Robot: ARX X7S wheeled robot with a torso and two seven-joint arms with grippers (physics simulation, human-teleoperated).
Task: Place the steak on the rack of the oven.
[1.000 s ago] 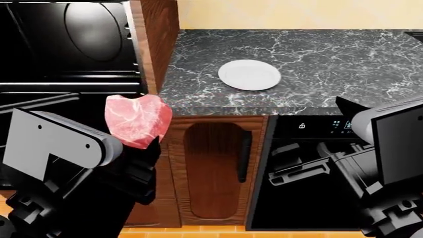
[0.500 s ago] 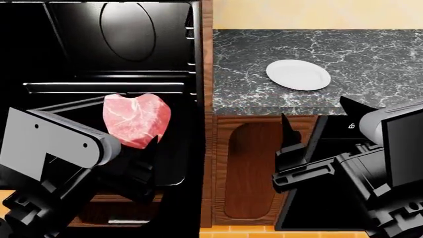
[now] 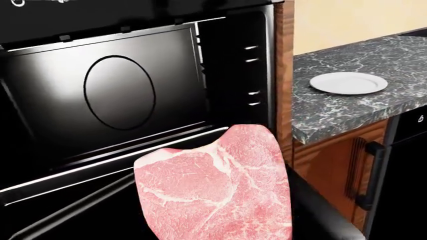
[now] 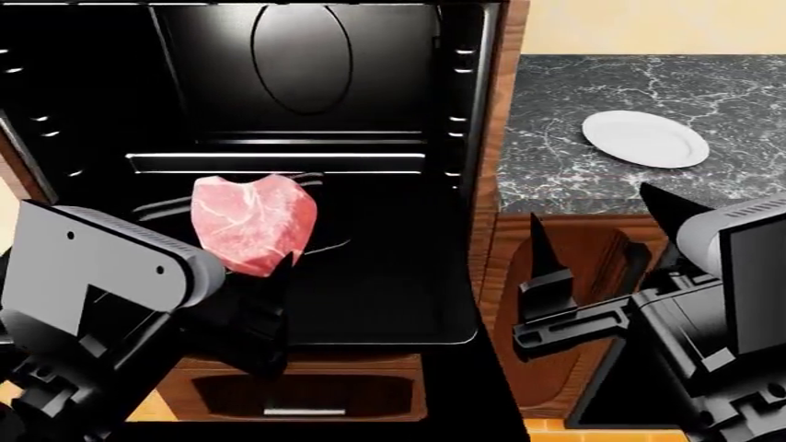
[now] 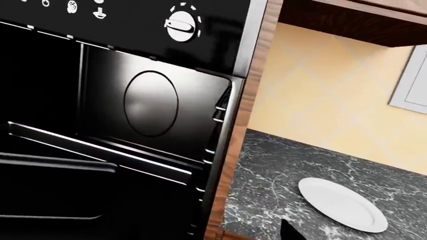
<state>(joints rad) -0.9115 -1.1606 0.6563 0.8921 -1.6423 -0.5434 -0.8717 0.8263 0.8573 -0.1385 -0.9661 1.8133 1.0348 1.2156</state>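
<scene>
Pink marbled, one steak (image 4: 253, 224) sits clenched in the left end effector (image 4: 264, 276) before one oven (image 4: 301, 64); the right end effector (image 4: 577, 276) is released.

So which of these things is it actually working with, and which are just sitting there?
In use:
- steak, held in the left tool
- oven, door open
- rack inside it

Just there:
- white plate, bare
- marble counter
- right tool, holding nothing
</scene>
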